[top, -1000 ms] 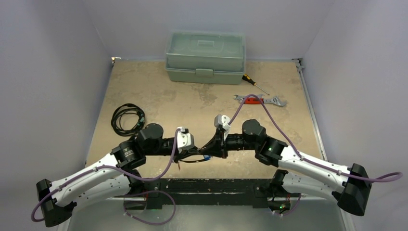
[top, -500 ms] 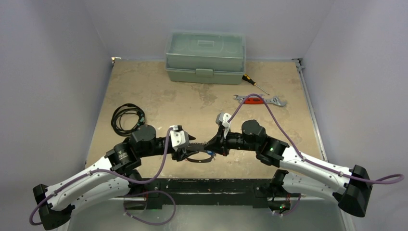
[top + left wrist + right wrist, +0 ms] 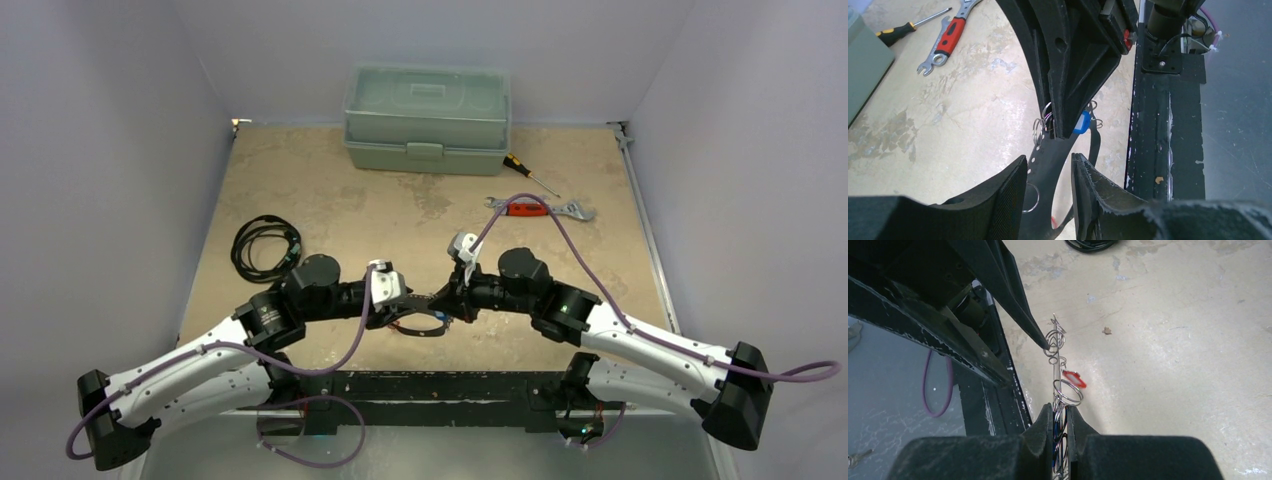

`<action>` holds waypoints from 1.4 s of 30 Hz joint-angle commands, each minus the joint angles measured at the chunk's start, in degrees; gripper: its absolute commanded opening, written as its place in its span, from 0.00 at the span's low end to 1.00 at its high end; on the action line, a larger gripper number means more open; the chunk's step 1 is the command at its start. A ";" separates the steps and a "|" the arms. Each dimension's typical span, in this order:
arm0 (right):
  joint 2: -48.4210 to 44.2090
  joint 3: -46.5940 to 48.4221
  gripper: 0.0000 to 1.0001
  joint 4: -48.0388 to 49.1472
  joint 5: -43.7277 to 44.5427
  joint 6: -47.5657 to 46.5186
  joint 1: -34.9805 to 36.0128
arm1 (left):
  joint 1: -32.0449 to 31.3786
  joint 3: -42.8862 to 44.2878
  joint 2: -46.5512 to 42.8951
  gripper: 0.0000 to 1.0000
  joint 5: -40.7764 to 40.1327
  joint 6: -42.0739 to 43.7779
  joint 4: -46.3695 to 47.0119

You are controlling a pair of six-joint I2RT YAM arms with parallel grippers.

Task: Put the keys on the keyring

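no legible text, label, brand, number or sign on anything in any view

walls: plain pale grey panels; back wall (image 3: 430,30), left wall (image 3: 100,150), right wall (image 3: 750,150)
table (image 3: 330,180): tan top, mottled, blotchy stains, scuffed
near edge: black plate (image 3: 440,385) along the table's front, paint chipped
below plate: dull grey surface (image 3: 450,455)
toolbox (image 3: 427,118): grey-green, lid shut, at the back wall, centre
screwdriver (image 3: 530,175): black-yellow handle, just right of toolbox
wrench (image 3: 572,211): silver, red grip, lying flat near screwdriver
cable (image 3: 265,245): black coil, left side of table
light: soft, even, from above; bright spot at back-left corner (image 3: 237,123); glare patch on tabletop in right wrist view
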 commanded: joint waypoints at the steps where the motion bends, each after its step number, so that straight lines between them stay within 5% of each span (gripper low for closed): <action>1: -0.33 3.69 0.00 0.50 0.15 -0.44 0.32 | 0.00 2.75 1.98 0.36 3.92 3.02 4.03; 37: -1.03 3.99 0.00 0.23 -1.83 -0.96 3.58 | -0.02 2.87 7.18 0.29 5.63 7.91 2.26; 42: -1.21 3.93 0.00 0.25 -2.01 -1.04 3.88 | 0.01 2.77 7.33 0.18 5.77 8.26 2.12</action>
